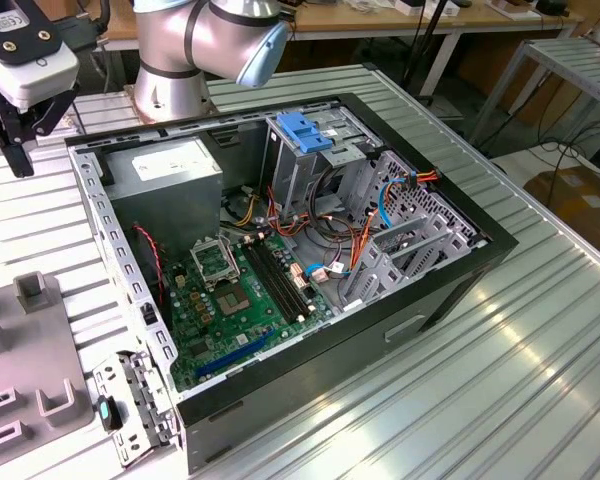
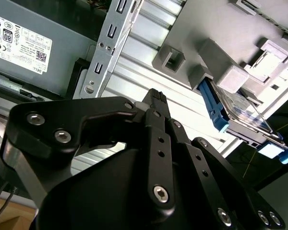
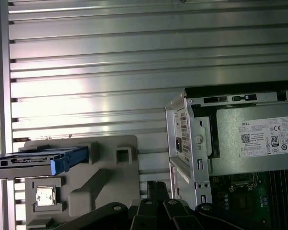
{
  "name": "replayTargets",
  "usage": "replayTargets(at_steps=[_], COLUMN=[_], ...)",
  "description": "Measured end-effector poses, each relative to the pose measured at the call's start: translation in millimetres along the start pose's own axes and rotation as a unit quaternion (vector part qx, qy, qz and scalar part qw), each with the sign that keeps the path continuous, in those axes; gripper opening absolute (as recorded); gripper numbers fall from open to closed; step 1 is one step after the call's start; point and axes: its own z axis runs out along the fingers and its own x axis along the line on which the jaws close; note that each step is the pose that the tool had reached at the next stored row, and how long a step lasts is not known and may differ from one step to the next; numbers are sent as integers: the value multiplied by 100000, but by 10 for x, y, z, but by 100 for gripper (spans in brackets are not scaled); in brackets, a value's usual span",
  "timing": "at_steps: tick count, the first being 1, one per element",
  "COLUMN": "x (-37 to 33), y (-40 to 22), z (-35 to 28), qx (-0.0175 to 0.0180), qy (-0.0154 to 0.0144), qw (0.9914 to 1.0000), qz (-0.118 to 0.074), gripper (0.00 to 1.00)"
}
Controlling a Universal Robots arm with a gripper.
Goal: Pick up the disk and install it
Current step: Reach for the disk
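Black linkage gripper (image 1: 22,150), closed on nothing, poised beside open black computer case (image 1: 310,385) in exterior view. Second wrist view: flat silver hard disk with blue end tabs (image 2: 242,112) slotted in grey plastic holder (image 2: 201,28), apart from gripper. First wrist view: disk edge-on, off to one side of gripper; likely to clip holder if approached closed or skewed.

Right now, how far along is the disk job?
Nothing looks done yet. The disk sits in its grey holder on the table, outside the open computer case. The hand hangs over the table beside the case, not touching the disk. Picking up and installing are both left.
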Motion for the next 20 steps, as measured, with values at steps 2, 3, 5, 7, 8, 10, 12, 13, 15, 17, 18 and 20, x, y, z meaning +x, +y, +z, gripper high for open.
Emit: replayTargets(at_steps=[2, 3, 5, 7, 8, 10, 12, 13, 15, 17, 18, 20], x=[17, 26, 41, 63, 71, 91, 116, 126, 141, 157, 164, 180], y=[-1, -2, -3, -5, -5, -7, -9, -9, -11, -12, -12, -13], z=[-1, -1, -1, -2, -2, -2, -4, -3, -4, -4, -5, -5], qx=[5, 5, 1, 4, 5, 3, 6, 2, 2, 4, 2, 1], qy=[4, 5, 0, 6, 3, 3, 7, 4, 6, 6, 6, 4], qw=[100000, 100000, 100000, 100000, 100000, 100000, 100000, 100000, 100000, 100000, 100000, 100000], qz=[0, 0, 2, 1, 3, 0, 1, 2, 2, 1, -1, 0], gripper=[11, 11, 11, 11, 11, 11, 11, 11, 11, 11, 11, 11])
